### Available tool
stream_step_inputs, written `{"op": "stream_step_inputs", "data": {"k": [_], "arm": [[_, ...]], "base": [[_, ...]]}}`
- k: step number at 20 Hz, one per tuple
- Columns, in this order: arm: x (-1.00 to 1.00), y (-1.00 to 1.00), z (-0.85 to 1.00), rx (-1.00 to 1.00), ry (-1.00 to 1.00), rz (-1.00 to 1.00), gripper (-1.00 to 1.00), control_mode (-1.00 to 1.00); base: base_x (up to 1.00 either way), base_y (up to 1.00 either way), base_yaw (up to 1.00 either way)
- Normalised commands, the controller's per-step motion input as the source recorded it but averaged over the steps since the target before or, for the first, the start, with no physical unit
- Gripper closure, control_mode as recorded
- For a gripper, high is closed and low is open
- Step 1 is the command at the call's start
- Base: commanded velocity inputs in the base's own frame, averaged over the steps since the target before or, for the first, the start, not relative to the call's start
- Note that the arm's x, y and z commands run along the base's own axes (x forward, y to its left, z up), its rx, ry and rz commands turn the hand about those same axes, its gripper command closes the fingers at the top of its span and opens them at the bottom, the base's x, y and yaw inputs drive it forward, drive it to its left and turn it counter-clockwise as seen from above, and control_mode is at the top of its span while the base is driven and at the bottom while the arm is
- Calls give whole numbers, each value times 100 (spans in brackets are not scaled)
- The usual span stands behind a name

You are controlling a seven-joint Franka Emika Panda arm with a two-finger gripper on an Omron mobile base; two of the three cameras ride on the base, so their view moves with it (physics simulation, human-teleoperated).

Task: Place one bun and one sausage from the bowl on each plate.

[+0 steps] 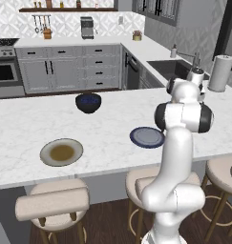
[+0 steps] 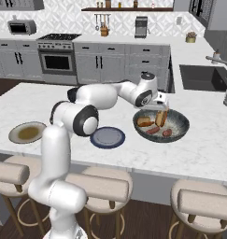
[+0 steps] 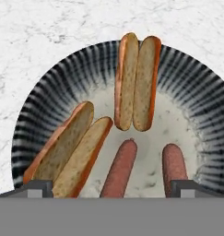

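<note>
hovering over the bowl, the gripper has its jaws spread wide with nothing between them. inside the bowl lie two buns, one upright in the hand view and one tilted at the lower left, plus two sausages side by side. blue plate sits just beside the bowl; beige plate lies well apart.

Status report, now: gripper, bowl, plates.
Gripper open above bowl. Both buns, both sausages in bowl. Blue plate, beige plate bare. No obstruction.
</note>
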Motion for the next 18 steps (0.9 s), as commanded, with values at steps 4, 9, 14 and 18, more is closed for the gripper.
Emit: {"op": "stream_step_inputs", "data": {"k": [4, 9, 14, 18], "arm": [[44, -19, -29, 0, 0, 0, -100, -100], [50, -34, -33, 0, 0, 1, -100, -100], [43, -33, -32, 0, 0, 0, -100, -100], [13, -1, -25, 0, 0, 0, -100, -100]], "base": [[0, 0, 0], [0, 0, 0], [0, 0, 0], [0, 0, 0]]}}
